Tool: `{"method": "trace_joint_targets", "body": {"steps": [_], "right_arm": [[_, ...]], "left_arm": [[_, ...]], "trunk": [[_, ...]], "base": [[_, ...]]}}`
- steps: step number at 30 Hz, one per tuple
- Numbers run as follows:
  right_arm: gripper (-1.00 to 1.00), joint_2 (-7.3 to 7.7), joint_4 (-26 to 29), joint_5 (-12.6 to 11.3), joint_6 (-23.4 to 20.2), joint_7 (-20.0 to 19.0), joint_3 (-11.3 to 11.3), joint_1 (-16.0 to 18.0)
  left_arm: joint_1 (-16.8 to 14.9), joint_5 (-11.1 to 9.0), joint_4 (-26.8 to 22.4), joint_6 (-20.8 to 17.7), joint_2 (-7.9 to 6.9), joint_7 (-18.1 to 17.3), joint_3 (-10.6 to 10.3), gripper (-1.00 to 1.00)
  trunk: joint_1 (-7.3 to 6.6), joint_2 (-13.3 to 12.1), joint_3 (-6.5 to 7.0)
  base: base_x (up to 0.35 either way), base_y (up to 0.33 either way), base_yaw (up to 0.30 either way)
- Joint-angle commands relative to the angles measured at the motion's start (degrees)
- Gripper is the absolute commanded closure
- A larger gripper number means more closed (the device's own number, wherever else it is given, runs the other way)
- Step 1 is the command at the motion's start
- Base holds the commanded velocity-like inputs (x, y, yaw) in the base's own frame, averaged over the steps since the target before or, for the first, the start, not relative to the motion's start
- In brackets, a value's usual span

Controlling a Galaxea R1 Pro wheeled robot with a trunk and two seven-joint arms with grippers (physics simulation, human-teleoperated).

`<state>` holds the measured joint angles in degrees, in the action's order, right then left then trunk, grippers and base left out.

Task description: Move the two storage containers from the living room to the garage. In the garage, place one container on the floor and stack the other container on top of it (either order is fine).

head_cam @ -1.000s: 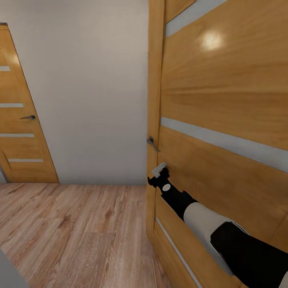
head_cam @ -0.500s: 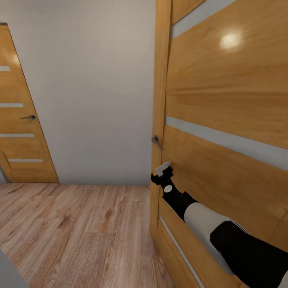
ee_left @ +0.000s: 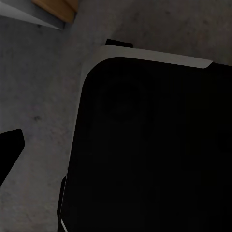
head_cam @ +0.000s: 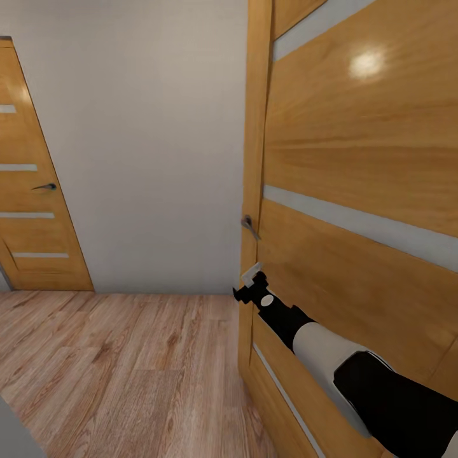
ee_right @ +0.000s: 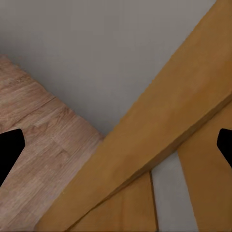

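The two storage containers are out of view. My right arm reaches forward to the free edge of an open wooden door (head_cam: 356,191). My right gripper (head_cam: 247,283) is at that edge, just below the metal door handle (head_cam: 247,224). In the right wrist view its fingertips (ee_right: 9,150) stand far apart, open and empty, framing the door edge (ee_right: 145,145). In the left wrist view, my left gripper (ee_left: 116,150) hangs over my own black base (ee_left: 154,145) and a rough grey floor (ee_left: 38,96), with one fingertip (ee_left: 9,147) far out to the side.
A light wood plank floor (head_cam: 114,362) runs ahead to a pale grey wall (head_cam: 146,146). A second, closed wooden door (head_cam: 32,210) with a dark handle stands at the left. The open door blocks the right side.
The open door swung a little to the right under my right gripper. The gripper then slid slightly left and down along the door's edge.
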<state>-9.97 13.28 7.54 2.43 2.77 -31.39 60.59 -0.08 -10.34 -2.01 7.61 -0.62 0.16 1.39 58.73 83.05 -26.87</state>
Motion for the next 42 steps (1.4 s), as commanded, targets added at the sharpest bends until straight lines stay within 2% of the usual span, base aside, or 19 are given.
{"method": "trace_joint_targets", "body": {"steps": [1,6,7,8,12,25,29,42], "right_arm": [[-1.0,-0.03,-0.1,0.57,0.06,0.17,0.0,0.05],[-1.0,-0.03,-0.15,0.24,0.2,1.43,0.02,0.05],[-1.0,-0.03,-0.18,-0.57,0.17,2.48,0.05,0.05],[-1.0,-0.03,-0.34,-2.76,-0.13,4.28,0.0,0.05],[-1.0,-0.03,-0.58,-3.86,-0.19,5.35,-0.05,0.05],[-1.0,-0.03,-1.58,-4.27,0.6,5.15,-0.07,0.05],[-1.0,-0.03,-4.0,-4.28,2.24,5.54,-0.08,0.05],[-1.0,-0.03,-4.5,-3.88,3.11,5.84,-0.06,0.05]], "left_arm": [[-0.01,-0.21,-0.01,0.12,0.0,0.02,0.1,-1.0],[-0.01,-0.21,-0.01,0.12,0.0,0.02,0.1,-1.0],[0.01,-0.21,-0.01,0.12,0.0,0.02,0.1,-1.0],[0.0,-0.21,-0.01,0.12,0.0,0.02,0.1,-1.0],[-0.01,-0.22,-0.01,0.12,0.0,0.02,0.1,-1.0],[-0.01,-0.29,-0.01,0.13,-0.08,0.02,0.1,-1.0],[-0.01,-0.44,-0.01,-0.02,-0.09,0.02,0.16,-1.0],[-0.01,-0.47,-0.01,-0.05,-0.08,0.02,0.13,-1.0]], "trunk": [[0.0,0.03,-0.05],[0.0,0.03,-0.05],[0.0,0.03,-0.05],[0.0,0.03,-0.05],[0.0,0.03,-0.05],[0.0,0.03,-0.05],[0.0,0.03,-0.05],[0.0,0.03,-0.05]], "base": [[0.0,0.0,0.0],[0.0,0.0,0.0],[0.0,0.0,0.008],[0.0,0.0,0.175],[0.0,0.0,0.221],[0.007,0.0,0.031],[0.242,0.0,0.0],[0.315,0.0,0.0]]}}
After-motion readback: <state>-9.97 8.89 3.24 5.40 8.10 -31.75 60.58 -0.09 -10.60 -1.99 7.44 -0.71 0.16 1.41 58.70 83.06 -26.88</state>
